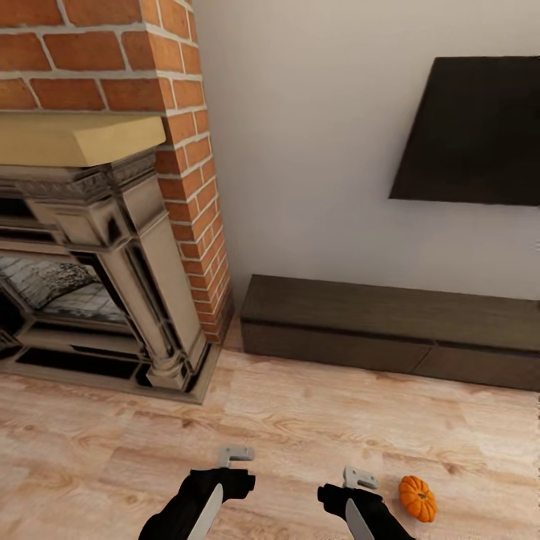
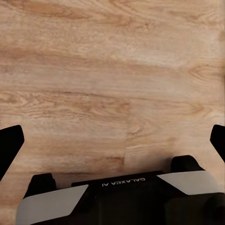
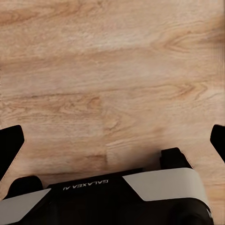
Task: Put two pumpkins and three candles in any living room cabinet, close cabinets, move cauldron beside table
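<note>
Landmark: the cabinet (image 1: 390, 330), a long, low, dark brown unit against the pale wall (image 1: 300, 150), all fronts shut as far as we can see.

Item 1, pumpkin (image 1: 418, 498): small, orange, ribbed, with a short dark stem. It sits on the floor (image 1: 300, 427), well out in front of the cabinet, just beside our right tool and apart from it.

Item 2, left tool (image 1: 234, 454): held low over the floor, in front of the cabinet's fireplace-side end. In the wrist view the left tool (image 2: 112, 140) has its two dark fingers (image 2: 10, 145) spread wide at the frame's edges, with bare planks between them and nothing held.

Item 3, right tool (image 1: 358, 477): held low over the floor, between the left tool and the pumpkin. In the wrist view the right tool (image 3: 112, 140) likewise has its fingers (image 3: 9, 147) set wide apart over bare planks, holding nothing.

Item 4, TV (image 1: 472, 131): black, mounted on the wall above the cabinet.

Item 5, fireplace (image 1: 112, 225): red brick with a tan mantel and pale carved surround, standing beside the cabinet's end, its base on the floor.

Item 6, floor: light wood planks, running up to the cabinet's base.
</note>
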Controlling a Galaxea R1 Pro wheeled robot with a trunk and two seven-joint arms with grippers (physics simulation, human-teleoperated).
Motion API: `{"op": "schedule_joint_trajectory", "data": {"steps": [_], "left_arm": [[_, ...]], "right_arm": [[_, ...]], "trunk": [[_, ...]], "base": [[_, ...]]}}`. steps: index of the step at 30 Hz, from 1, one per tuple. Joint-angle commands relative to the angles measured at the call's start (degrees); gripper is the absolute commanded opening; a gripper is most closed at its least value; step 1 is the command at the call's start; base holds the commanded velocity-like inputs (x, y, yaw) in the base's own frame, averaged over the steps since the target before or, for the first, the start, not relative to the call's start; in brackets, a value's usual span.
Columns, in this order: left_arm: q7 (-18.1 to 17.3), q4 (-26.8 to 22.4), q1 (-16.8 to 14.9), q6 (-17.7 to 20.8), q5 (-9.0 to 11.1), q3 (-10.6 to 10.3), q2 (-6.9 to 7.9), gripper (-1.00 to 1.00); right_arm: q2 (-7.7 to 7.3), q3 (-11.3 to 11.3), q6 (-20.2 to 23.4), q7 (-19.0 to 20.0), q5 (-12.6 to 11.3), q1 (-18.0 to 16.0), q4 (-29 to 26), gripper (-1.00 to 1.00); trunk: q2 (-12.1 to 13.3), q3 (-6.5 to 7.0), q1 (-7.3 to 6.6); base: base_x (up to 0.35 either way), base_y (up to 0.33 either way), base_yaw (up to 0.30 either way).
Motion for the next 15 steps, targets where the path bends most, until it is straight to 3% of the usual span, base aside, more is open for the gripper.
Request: {"op": "schedule_joint_trajectory", "data": {"steps": [1, 9, 15], "left_arm": [[0.5, -0.1, 0.0, 0.2, 0.6, -0.2, 0.05, 1.0], [0.5, -0.1, 0.0, 0.2, 0.5, -0.2, 0.06, 1.0], [0.6, -0.1, 0.0, 0.2, 0.5, -0.2, 0.06, 1.0]], "right_arm": [[0.08, -0.2, 0.3, -0.3, -0.5, 0.0, -0.1, 1.0], [0.08, -0.3, 0.0, -0.3, -0.5, 0.0, -0.1, 1.0], [0.09, -0.2, -0.3, -0.2, -0.5, 0.0, -0.1, 1.0]], "trunk": [[0.0, -0.11, 0.01], [0.0, -0.55, 0.01], [0.0, -0.87, 0.01]], "base": [[0.068, 0.256, -0.23], [0.155, 0.257, -0.23], [0.261, 0.062, -0.23]]}}
